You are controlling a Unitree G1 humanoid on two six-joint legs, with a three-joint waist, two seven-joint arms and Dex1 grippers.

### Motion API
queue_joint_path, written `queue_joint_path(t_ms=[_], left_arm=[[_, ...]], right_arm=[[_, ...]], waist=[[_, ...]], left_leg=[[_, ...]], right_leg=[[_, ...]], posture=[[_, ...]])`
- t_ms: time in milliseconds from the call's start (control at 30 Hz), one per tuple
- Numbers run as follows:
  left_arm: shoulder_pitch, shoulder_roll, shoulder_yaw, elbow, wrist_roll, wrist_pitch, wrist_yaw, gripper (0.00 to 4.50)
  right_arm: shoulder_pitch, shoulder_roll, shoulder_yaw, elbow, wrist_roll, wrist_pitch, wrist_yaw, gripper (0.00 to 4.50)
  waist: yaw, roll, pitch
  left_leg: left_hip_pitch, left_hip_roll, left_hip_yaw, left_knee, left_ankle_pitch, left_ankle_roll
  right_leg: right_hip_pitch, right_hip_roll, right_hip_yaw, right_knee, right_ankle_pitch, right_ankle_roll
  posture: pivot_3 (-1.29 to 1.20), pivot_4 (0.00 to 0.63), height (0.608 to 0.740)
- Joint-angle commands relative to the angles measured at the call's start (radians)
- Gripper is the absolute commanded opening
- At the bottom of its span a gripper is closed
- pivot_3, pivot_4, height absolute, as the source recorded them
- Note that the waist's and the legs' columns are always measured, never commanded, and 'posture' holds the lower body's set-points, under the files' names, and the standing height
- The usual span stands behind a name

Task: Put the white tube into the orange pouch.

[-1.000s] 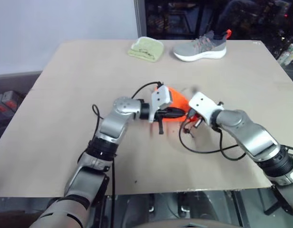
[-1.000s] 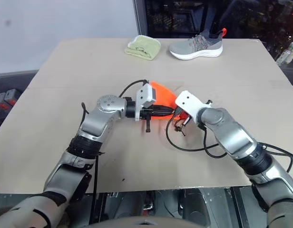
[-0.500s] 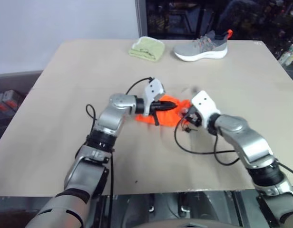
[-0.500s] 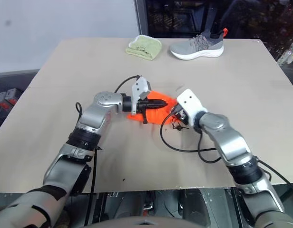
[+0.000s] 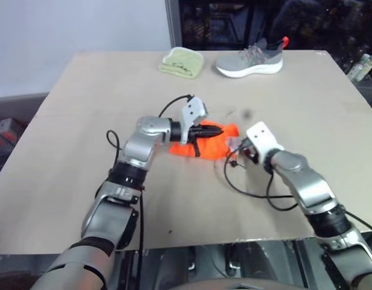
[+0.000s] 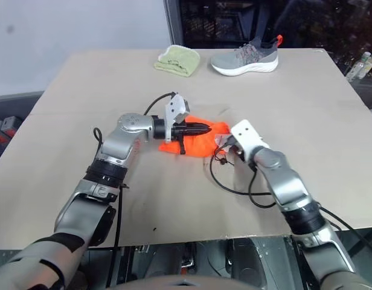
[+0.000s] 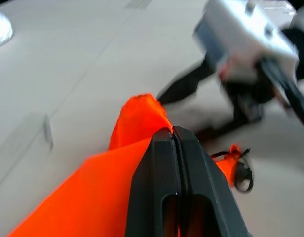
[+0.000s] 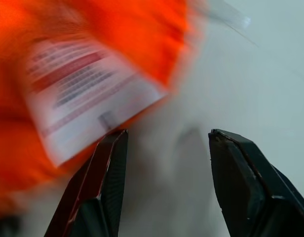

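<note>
Our left claw [image 7: 172,140] pinched on the orange pouch [image 5: 205,144], right claw [image 8: 164,143] parted and empty beside it, tan tabletop [image 5: 83,121], dark shelving behind.

A pale green folded cloth [image 5: 182,63] lies at the far edge of the beige counter [image 5: 65,151], and a grey shoe [image 5: 252,58] with a white sole and an orange heel tab lies on its sole just beside the cloth. Past the counter's far right corner stand a few small bottles [image 5: 362,65], and behind the far edge a dark shelving area meets a pale wall [image 5: 77,24].
</note>
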Motion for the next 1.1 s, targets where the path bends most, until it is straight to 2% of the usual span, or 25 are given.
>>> queue_joint_path(t_ms=[33, 200, 333, 433, 500, 567, 633, 767, 800, 833, 900, 967, 1100], left_arm=[[0.005, 0.003, 0.022, -0.048, -0.022, -0.013, -0.001, 0.00], [0.009, 0.027, 0.046, -0.022, -0.024, -0.035, -0.007, 0.00], [0.019, 0.049, 0.041, -0.013, -0.013, -0.051, -0.014, 0.00], [0.027, 0.052, 0.041, -0.021, -0.015, -0.047, -0.015, 0.00], [0.032, 0.052, 0.040, -0.028, -0.016, -0.043, -0.014, 0.00], [0.038, 0.051, 0.038, -0.034, -0.015, -0.040, -0.012, 0.00], [0.043, 0.052, 0.036, -0.039, -0.014, -0.039, -0.010, 0.00], [0.053, 0.085, 0.078, -0.100, -0.084, 0.055, -0.048, 0.00], [0.061, 0.098, 0.082, -0.122, -0.093, 0.072, -0.056, 0.52], [0.073, 0.110, 0.085, -0.145, -0.095, 0.080, -0.054, 0.75], [0.092, 0.127, 0.090, -0.180, -0.101, 0.098, -0.044, 1.66], [0.120, 0.152, 0.102, -0.226, -0.115, 0.125, -0.039, 2.54], [0.168, 0.182, 0.118, -0.295, -0.126, 0.153, -0.017, 2.54]], right_arm=[[0.007, 0.013, 0.000, -0.064, 0.015, -0.069, 0.039, 2.61], [0.070, -0.024, -0.118, -0.179, 0.050, -0.007, 0.049, 2.61], [0.142, -0.050, -0.250, -0.334, 0.163, 0.155, 0.091, 2.61], [0.188, -0.064, -0.273, -0.449, 0.263, 0.246, 0.147, 2.61], [0.205, -0.053, -0.270, -0.494, 0.317, 0.291, 0.164, 2.61], [0.215, -0.093, -0.185, -0.505, 0.308, 0.278, 0.183, 2.61], [0.206, -0.133, -0.099, -0.487, 0.272, 0.231, 0.191, 2.61], [0.127, -0.157, -0.046, -0.372, 0.260, 0.125, 0.253, 2.61], [0.117, -0.167, -0.038, -0.362, 0.274, 0.117, 0.283, 3.12], [0.113, -0.180, -0.030, -0.356, 0.276, 0.109, 0.298, 3.41], [0.111, -0.198, -0.020, -0.346, 0.263, 0.089, 0.305, 4.38], [0.101, -0.257, 0.030, -0.320, 0.202, 0.022, 0.335, 4.50], [0.085, -0.305, 0.047, -0.246, 0.153, -0.066, 0.366, 4.50]], waist=[[0.002, 0.000, 0.000], [0.009, 0.000, 0.000], [0.010, 0.000, 0.000], [0.007, 0.000, 0.000], [0.003, 0.000, 0.000], [0.004, 0.000, 0.000], [0.005, 0.000, 0.000], [0.004, 0.000, 0.000], [0.004, -0.001, 0.000], [0.005, -0.001, 0.000], [0.008, -0.001, 0.000], [0.009, -0.001, 0.000], [0.008, -0.001, 0.000]], left_leg=[[0.000, 0.000, 0.000, 0.000, 0.000, 0.000], [-0.001, -0.002, 0.000, 0.000, 0.000, 0.000], [-0.001, -0.002, -0.001, 0.000, 0.000, 0.000], [-0.001, -0.001, -0.002, 0.000, 0.000, 0.000], [-0.001, 0.000, -0.002, 0.000, -0.002, 0.002], [0.000, 0.000, -0.002, 0.000, -0.003, 0.005], [0.000, 0.000, -0.002, 0.000, -0.003, 0.005], [0.000, -0.001, -0.002, 0.001, -0.003, 0.005], [-0.001, -0.001, -0.002, 0.001, -0.003, 0.005], [-0.001, -0.001, -0.002, 0.001, -0.003, 0.005], [-0.001, -0.001, -0.003, 0.000, -0.003, 0.005], [-0.001, -0.001, -0.003, 0.000, 0.000, 0.000], [-0.001, -0.002, -0.002, 0.000, 0.000, 0.001]], right_leg=[[0.000, 0.000, 0.000, 0.000, 0.000, 0.000], [0.000, -0.002, 0.000, -0.001, 0.000, 0.000], [0.001, -0.003, -0.001, -0.001, 0.000, 0.000], [0.000, -0.002, -0.001, -0.001, 0.000, 0.000], [0.000, -0.001, -0.001, -0.001, 0.000, 0.000], [0.000, 0.000, -0.001, -0.001, 0.000, 0.000], [0.001, -0.001, -0.002, -0.001, 0.000, 0.000], [0.001, -0.002, -0.001, -0.001, -0.002, -0.003], [0.001, -0.002, -0.001, -0.001, -0.002, -0.003], [0.001, -0.002, -0.001, -0.001, -0.002, -0.003], [0.001, -0.002, -0.002, -0.001, 0.000, 0.000], [0.001, -0.002, -0.002, -0.001, 0.000, 0.000], [0.001, -0.003, -0.001, -0.002, 0.000, 0.000]], posture=[[0.00, 0.150, 0.740], [0.00, 0.150, 0.740], [0.00, 0.150, 0.740], [0.00, 0.150, 0.740], [0.00, 0.150, 0.740], [0.00, 0.150, 0.740], [0.00, 0.150, 0.740], [0.00, 0.150, 0.740], [0.00, 0.150, 0.740], [0.00, 0.150, 0.740], [0.00, 0.150, 0.740], [0.00, 0.150, 0.740], [0.00, 0.150, 0.740]])
